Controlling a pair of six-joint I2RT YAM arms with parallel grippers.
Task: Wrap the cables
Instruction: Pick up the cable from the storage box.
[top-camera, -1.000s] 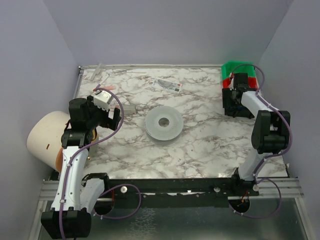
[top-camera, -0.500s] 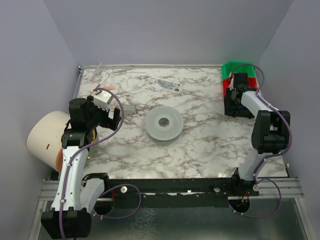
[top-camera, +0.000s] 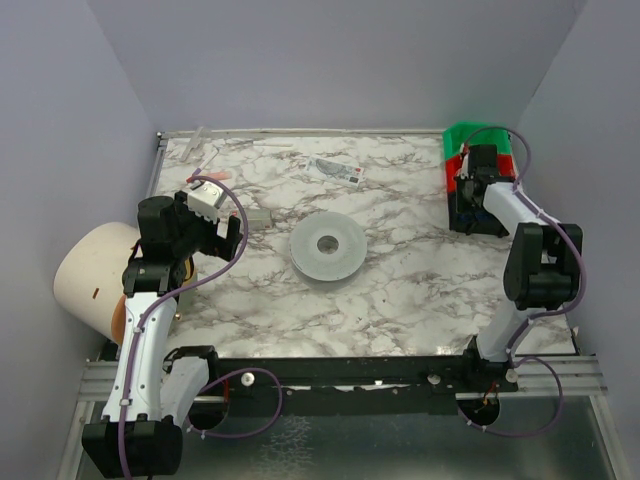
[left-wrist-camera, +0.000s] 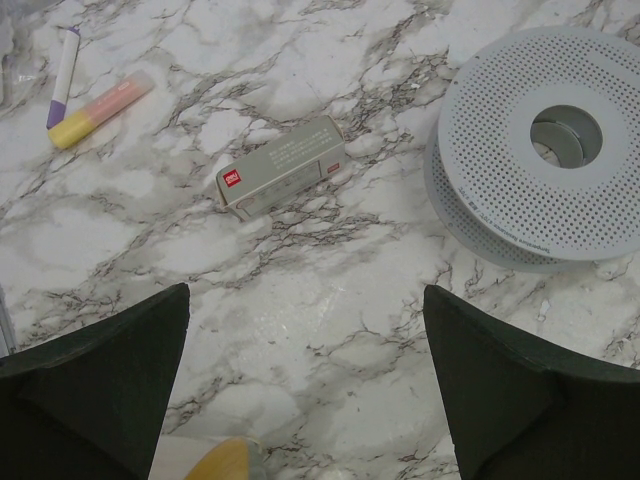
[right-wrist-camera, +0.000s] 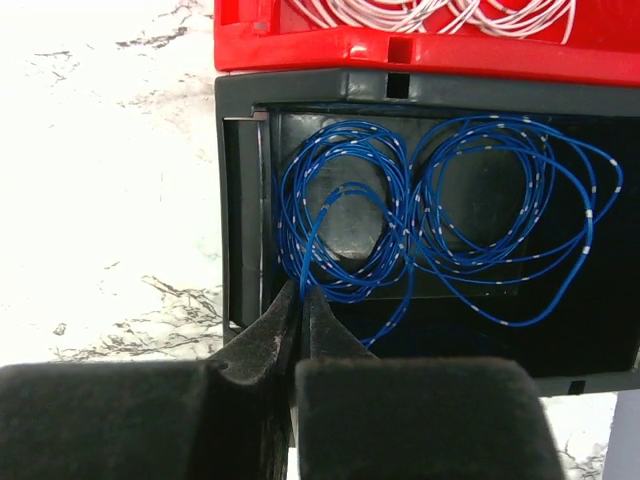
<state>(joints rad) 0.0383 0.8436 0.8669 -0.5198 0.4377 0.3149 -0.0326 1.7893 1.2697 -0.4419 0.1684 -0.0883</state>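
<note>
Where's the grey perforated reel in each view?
Top external: reel at the centre of the table.
Left wrist: reel upper right, cut by the edge.
Right wrist: not in it.
Shared landmark: small grey box left of the reel, in top external and left wrist.

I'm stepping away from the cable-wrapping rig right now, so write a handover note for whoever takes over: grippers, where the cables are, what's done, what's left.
Left gripper: open and empty, hovering near the small box and the grey reel.
Right gripper: shut, tips at the near-left corner of the black bin, right at a strand of the blue cables. It has pinched the strand.
Cables: the blue ones lie in loose coils in the black bin; the white cables are in the red bin behind it.
Done: no cable shows on the reel.
Left: lift a cable out and wrap it.
</note>
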